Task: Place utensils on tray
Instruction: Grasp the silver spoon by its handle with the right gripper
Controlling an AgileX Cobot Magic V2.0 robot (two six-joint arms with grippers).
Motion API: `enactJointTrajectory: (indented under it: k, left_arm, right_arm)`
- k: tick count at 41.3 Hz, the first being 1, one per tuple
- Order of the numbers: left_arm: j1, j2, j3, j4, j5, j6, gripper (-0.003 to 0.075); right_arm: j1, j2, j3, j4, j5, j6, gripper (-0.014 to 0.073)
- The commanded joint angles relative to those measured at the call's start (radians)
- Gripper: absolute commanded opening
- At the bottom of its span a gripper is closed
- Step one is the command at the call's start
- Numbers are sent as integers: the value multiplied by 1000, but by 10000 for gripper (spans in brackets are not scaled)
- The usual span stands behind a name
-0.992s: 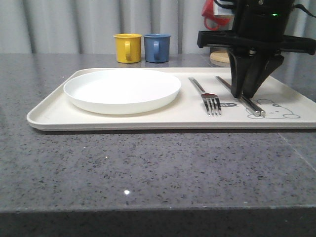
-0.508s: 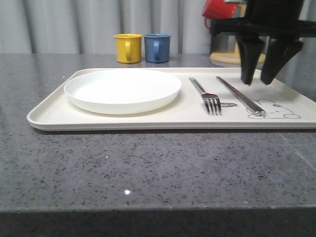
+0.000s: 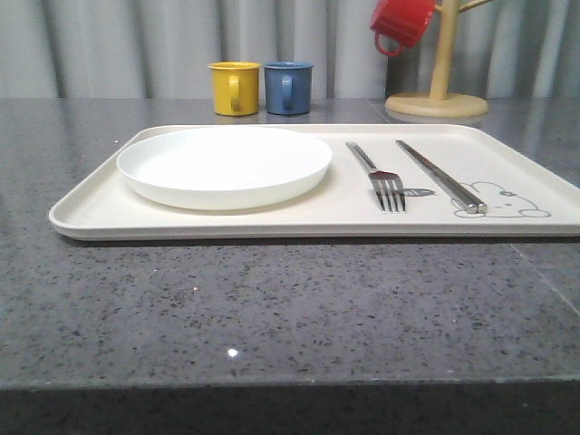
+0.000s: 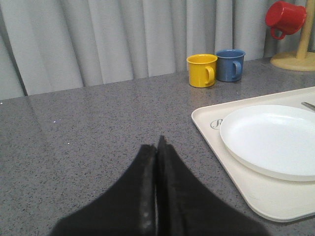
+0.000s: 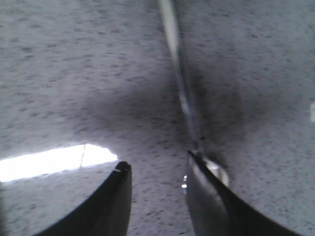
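Observation:
The cream tray lies on the grey counter and holds the white plate, the fork and the chopsticks side by side. In the right wrist view my right gripper is open, low over bare grey counter. The spoon lies there beside one finger, which partly hides its bowl. My left gripper is shut with nothing in it, over the counter beside the tray and the plate.
A yellow mug and a blue mug stand behind the tray. A red mug hangs on a wooden mug tree at the back right. Open counter stretches in front of the tray.
My right gripper opened over the chopsticks on the tray, rose, and moved out of the front view. The chopsticks stay on the tray.

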Motion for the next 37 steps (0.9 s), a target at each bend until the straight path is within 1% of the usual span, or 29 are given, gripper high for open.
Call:
enactJointTrajectory:
  k: [1, 7, 23, 37]
  left_arm:
    - [1, 8, -28, -9, -85, -8, -19]
    - [1, 8, -28, -9, -85, -8, -19]
    - [1, 8, -28, -9, -85, -8, -19]
    - [1, 8, -28, -9, -85, -8, -19]
  right_arm:
    - [-45, -19, -34, -15, -28, -26, 307]
    - [-69, 17, -34, -15, -50, -61, 307]
    - [-69, 94, -34, -18, -130, -61, 307]
    - [-69, 134, -34, -18, -136, -61, 302]
